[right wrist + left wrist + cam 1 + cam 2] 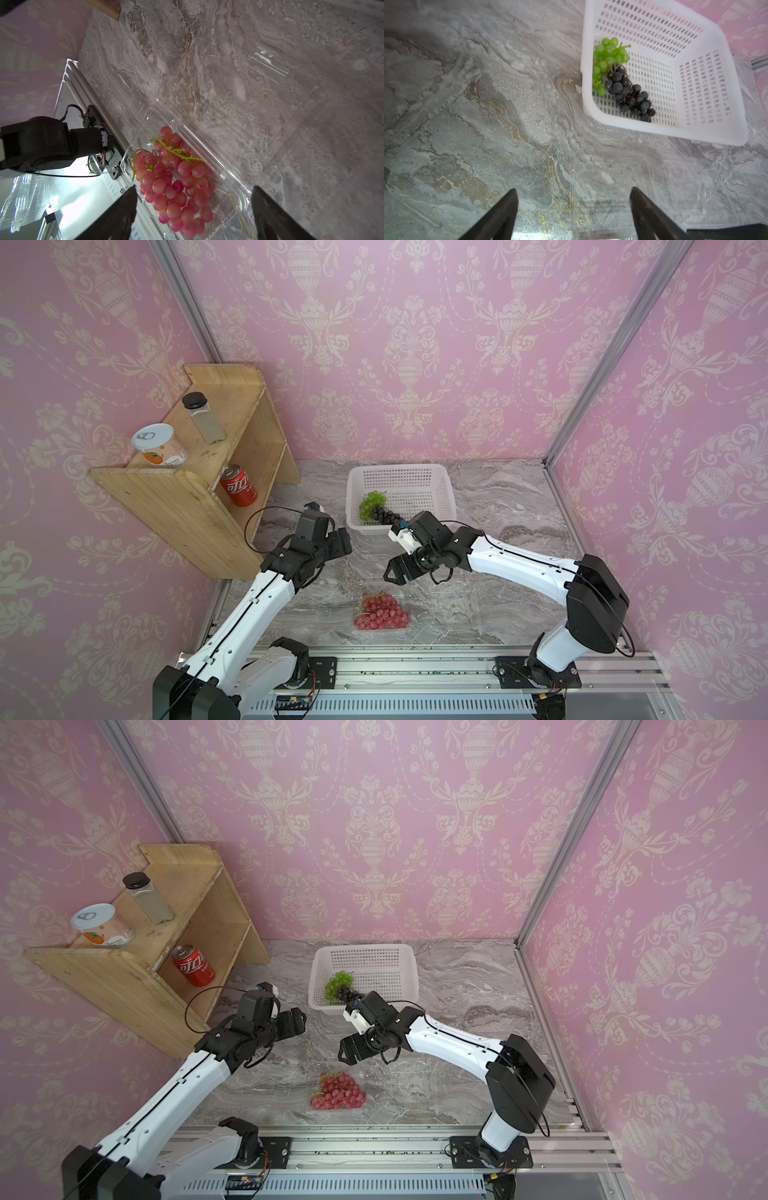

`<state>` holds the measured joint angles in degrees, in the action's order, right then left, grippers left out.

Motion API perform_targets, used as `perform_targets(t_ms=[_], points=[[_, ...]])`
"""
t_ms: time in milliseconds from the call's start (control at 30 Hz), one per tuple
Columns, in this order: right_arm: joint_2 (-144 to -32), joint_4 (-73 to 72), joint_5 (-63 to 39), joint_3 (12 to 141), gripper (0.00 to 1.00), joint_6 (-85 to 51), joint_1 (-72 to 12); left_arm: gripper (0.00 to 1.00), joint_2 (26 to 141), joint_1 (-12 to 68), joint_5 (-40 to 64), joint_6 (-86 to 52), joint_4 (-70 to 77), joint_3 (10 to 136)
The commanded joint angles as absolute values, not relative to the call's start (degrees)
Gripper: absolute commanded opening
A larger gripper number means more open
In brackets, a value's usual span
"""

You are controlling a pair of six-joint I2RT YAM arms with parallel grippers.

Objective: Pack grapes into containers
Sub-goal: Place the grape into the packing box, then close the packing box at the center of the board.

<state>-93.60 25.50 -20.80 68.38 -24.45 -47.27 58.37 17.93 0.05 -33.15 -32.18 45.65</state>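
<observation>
Against the desk's left edge stands a wooden shelf (199, 506) carrying a jar (203, 418), a white tin (160, 445) and, lower down, a red can (238, 490). Beside it the left fingers (504, 212) hang over the desk (478, 614), spread apart and holding nothing. Near the middle of the front edge lie the red grapes (380, 612), inside a clear container (225, 187). An empty second clear container (228, 79) sits just behind it. Toward the back edge a white basket (401, 477) holds the green grapes (371, 504) and the dark grapes (384, 514), which lie touching in its front-left corner. Reaching in from the right, the right fingers (268, 212) hover above the desk between the basket and the red grapes, wide apart and empty.
</observation>
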Motion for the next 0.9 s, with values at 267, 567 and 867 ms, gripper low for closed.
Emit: perform_targets(t_ms=[267, 567, 867], points=[[-96.22, 23.44, -24.50, 64.85, 0.93, -32.44, -43.77, 0.86, 58.25, 18.46, 14.16, -40.26, -35.19, 36.81], [-99.32, 21.14, -23.64, 63.30, 0.94, -36.39, -42.33, 0.86, 61.98, 18.46, 17.40, -43.87, -24.78, 33.49], [-103.67, 15.55, -27.10, 64.38, 0.95, -38.03, -40.80, 0.86, 65.53, 18.46, 17.52, -45.31, -16.37, 32.83]])
